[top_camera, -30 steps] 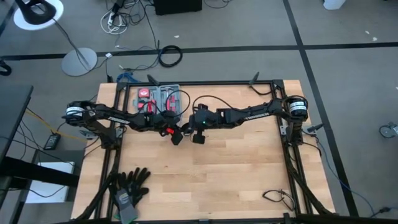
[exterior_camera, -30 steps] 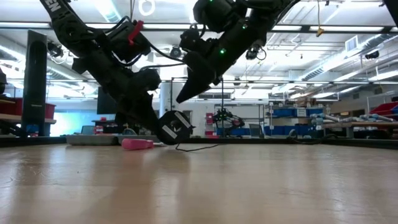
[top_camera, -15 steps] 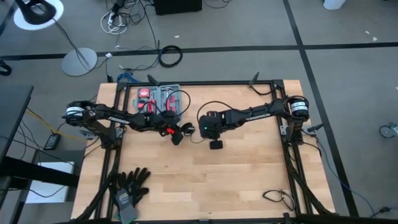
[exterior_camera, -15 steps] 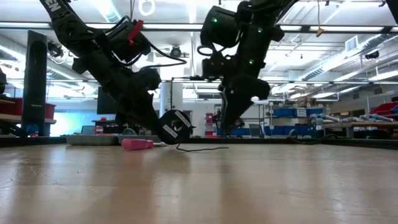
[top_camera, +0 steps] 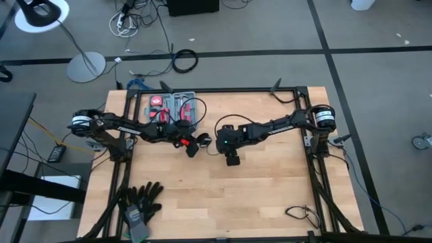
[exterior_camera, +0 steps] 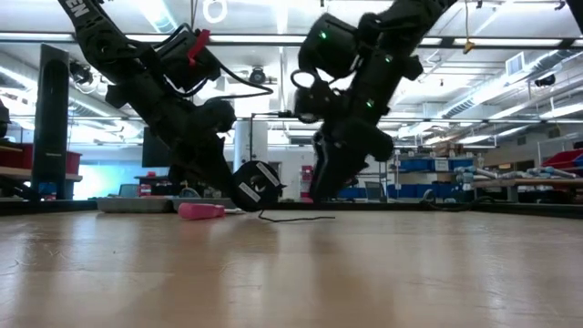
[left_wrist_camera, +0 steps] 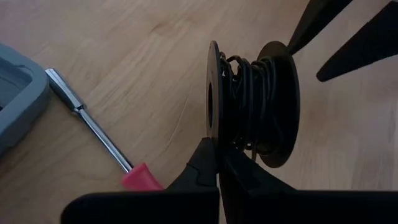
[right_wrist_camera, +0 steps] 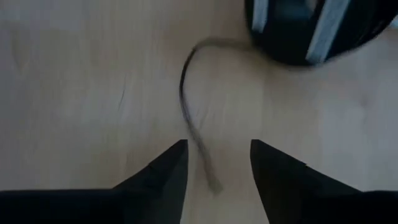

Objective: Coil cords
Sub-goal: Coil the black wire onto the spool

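Observation:
A black spool [left_wrist_camera: 252, 102] wound with thin black cord [left_wrist_camera: 249, 87] stands on edge near the table's middle; my left gripper [left_wrist_camera: 217, 165] is shut on it. The same spool [exterior_camera: 255, 185] [top_camera: 201, 140] appears in the low and high views. The cord's loose end [right_wrist_camera: 189, 118] trails from the spool and lies on the wood [exterior_camera: 296, 217]. My right gripper [right_wrist_camera: 217, 162] [top_camera: 233, 160] hangs open just right of the spool, pointing steeply down. Its fingers stand on either side of the loose end, above it. My left gripper pinches the rim of one spool flange [left_wrist_camera: 213, 127] between its two fingers, coming slanting down from the table's left. The spool stands on edge, its axle level. Its lower rim [exterior_camera: 250, 206] is at the tabletop; whether it rests there I cannot tell.
A screwdriver [left_wrist_camera: 93, 134] with a pink handle [exterior_camera: 200, 210] lies beside the spool, next to a grey tool case [top_camera: 172, 106]. Black gloves [top_camera: 140, 202] lie at the near left corner, a small cable [top_camera: 300, 214] at the near right.
My right gripper has moved away from the spool toward the table's right and near edges, sunk lower and tipped to point more steeply down. It has opened. The spool and my left gripper have kept still.

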